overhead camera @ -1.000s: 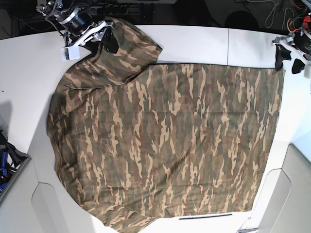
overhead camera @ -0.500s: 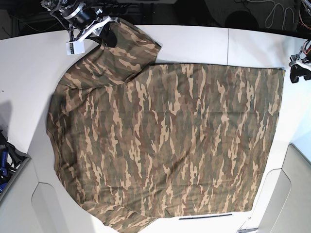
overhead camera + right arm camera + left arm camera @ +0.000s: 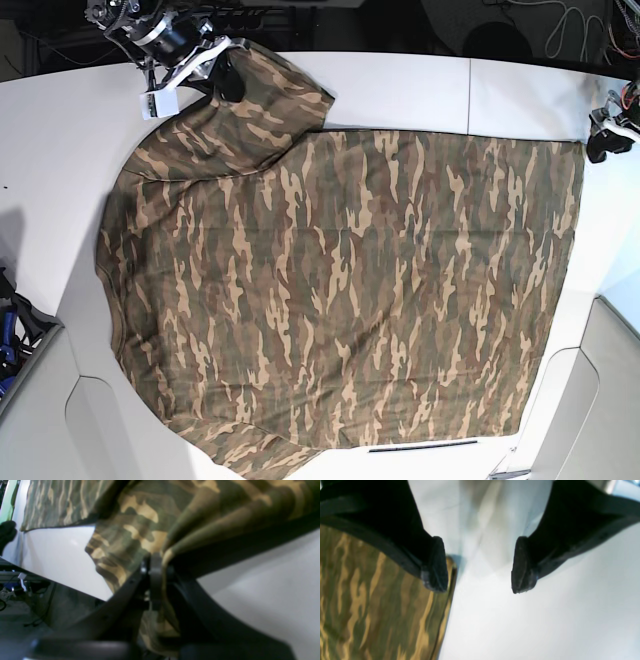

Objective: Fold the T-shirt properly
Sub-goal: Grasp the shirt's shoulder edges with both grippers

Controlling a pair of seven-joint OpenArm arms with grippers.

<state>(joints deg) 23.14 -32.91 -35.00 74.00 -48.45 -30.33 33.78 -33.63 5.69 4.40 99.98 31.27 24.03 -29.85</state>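
There is 1 T-shirt [image 3: 340, 290], camouflage-patterned, lying on 1 white table [image 3: 400, 85]. 2 grippers show: 1 right gripper [image 3: 215, 75] at the sleeve and 1 left gripper [image 3: 608, 135] at the table's far edge.

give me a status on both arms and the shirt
Right gripper shut on the T-shirt at its sleeve. Left gripper open at the hem corner, one pad over the cloth, nothing held. Shirt spread flat on the table. Nothing in the way.
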